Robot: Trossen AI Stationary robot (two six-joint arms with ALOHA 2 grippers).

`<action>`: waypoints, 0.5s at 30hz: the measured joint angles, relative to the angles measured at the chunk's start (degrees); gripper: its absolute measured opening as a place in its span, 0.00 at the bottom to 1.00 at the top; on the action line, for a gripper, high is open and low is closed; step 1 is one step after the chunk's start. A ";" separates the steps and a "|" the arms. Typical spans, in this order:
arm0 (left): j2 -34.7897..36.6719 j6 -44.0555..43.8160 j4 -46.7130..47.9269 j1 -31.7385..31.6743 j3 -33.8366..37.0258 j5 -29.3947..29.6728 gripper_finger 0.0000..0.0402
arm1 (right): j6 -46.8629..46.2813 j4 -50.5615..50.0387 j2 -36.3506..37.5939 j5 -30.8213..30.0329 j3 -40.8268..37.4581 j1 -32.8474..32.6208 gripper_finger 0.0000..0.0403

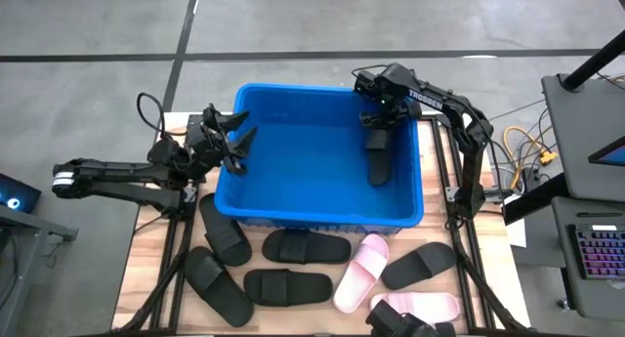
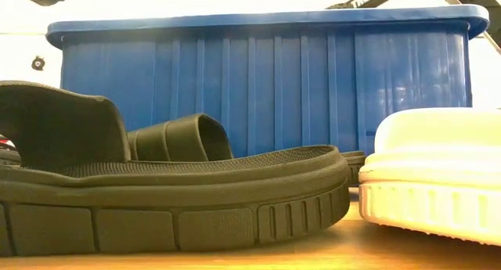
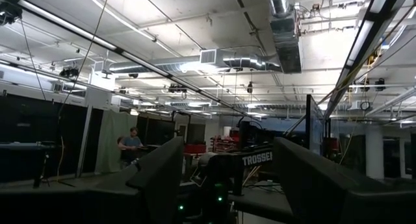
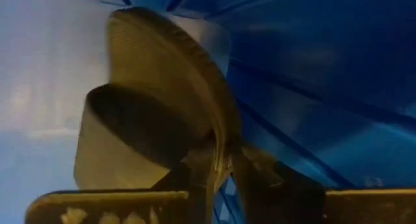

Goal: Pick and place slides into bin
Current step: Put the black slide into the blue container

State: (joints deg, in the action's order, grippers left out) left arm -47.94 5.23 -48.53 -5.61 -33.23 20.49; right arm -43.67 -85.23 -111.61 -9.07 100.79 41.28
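The blue bin (image 1: 293,161) stands at the table's far middle; its ribbed wall also fills the low view (image 2: 266,82). My right gripper (image 1: 379,120) is over the bin's far right part, shut on a black slide (image 1: 377,161) that reaches down inside the bin. My left gripper (image 1: 234,142) is open and empty at the bin's left rim, tipped upward; its wrist view (image 3: 227,185) shows the ceiling, the room and my right arm. Several black slides (image 1: 306,247) and two pink slides (image 1: 359,272) lie flat on the table in front of the bin. My right gripper pinches the black slide between its two fingers at the side edge of the sole (image 4: 221,162), beside the strap (image 4: 130,133). The fingers come from above, pointing down. The slide hangs below them inside the bin; whether its lower end (image 1: 379,181) touches the bin's floor I cannot tell.
In the low view a black slide (image 2: 156,192) lies close to the camera and a pink one (image 2: 430,176) to its right. Cables and a stand (image 1: 508,171) are off the table's right edge. A person (image 3: 130,146) stands far off in the room.
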 joint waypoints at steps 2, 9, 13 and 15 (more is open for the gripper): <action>-0.02 -0.01 -0.06 0.00 0.00 0.00 0.56 | 0.05 0.00 0.00 0.06 0.00 -0.03 0.14; 0.04 -0.02 0.00 0.00 0.00 0.00 0.56 | 1.25 -0.02 0.00 0.02 0.00 -0.01 0.30; 0.04 -0.03 -0.03 -0.01 0.00 0.00 0.56 | 1.69 -0.02 0.00 -0.09 0.00 -0.01 0.40; -0.02 -0.04 0.00 0.00 0.00 0.00 0.56 | 1.67 0.00 0.00 -0.18 0.00 -0.01 0.44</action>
State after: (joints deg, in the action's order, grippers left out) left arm -47.97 5.20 -48.53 -5.61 -33.23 20.49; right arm -42.00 -85.23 -111.61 -9.26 100.79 41.28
